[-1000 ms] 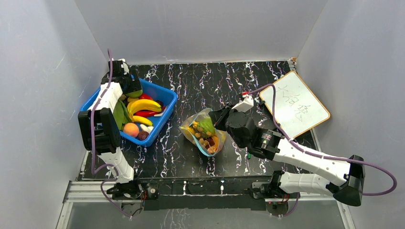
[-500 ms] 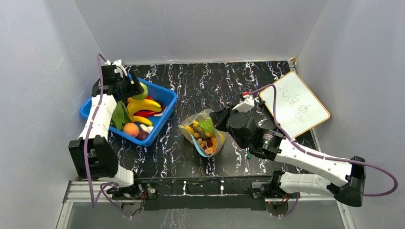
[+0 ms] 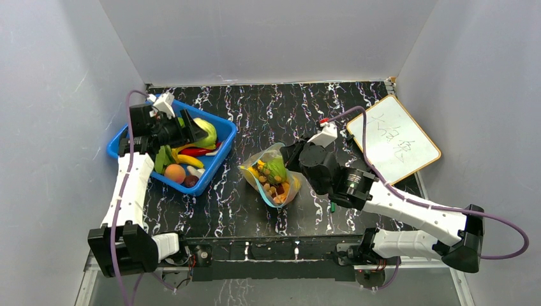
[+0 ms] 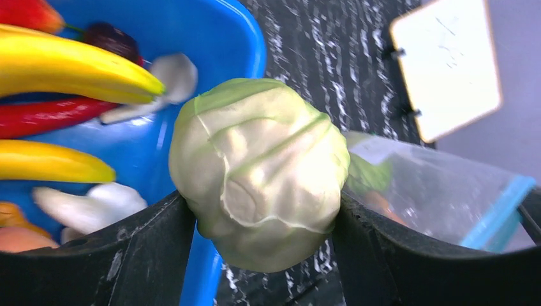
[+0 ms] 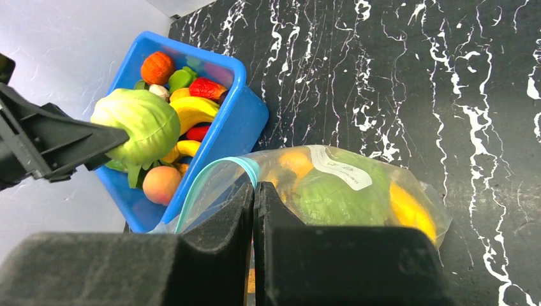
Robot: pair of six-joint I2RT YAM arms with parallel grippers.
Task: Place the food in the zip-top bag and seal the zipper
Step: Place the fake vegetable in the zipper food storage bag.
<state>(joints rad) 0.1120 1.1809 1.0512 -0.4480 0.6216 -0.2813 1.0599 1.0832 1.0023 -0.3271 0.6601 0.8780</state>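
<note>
**ITEM:** cabbage (image 4: 258, 169), pale green toy. Clamped betw. pads of L pincer (image 4: 261, 217), jaws wide around it. Held in air over bin's right end, not yet at bag.

**R pincer** (image 5: 254, 191): jaws together, apparently nipping bag's mouth edge and holding it up and open.

**RISKS (judged):**
- Cabbage looks wide vs. mouth. It could catch the zipper (image 5: 214, 175) and drag the bag out of R pincer, so the mouth collapses.
- Piece is round and smooth, gripped at its sides only. It may roll out in transit and drop on the desk (image 3: 287, 108).
- Bag looks well filled. One more bulky piece may stop the zipper strips meeting, or tip small bits out.

**CONTAINERS:**
- Bin (image 3: 226, 137): blue, at desk's far-left corner. Contents:
  - bananas (image 4: 70, 64)
  - red pepper (image 4: 57, 115)
  - peach (image 5: 161, 185)
  - orange piece (image 5: 157, 67)
  - white bits (image 4: 175, 73)
  - green leaves at the left side
- Bag (image 3: 271, 175): clear, mid-desk toward near edge, mouth on bin side, zipper unsealed. Contents:
  - green leafy piece (image 5: 325, 197)
  - yellow piece (image 5: 408, 207)
  - small brown/red bits (image 3: 277, 190)

Rest of the food is in the bin.
</note>
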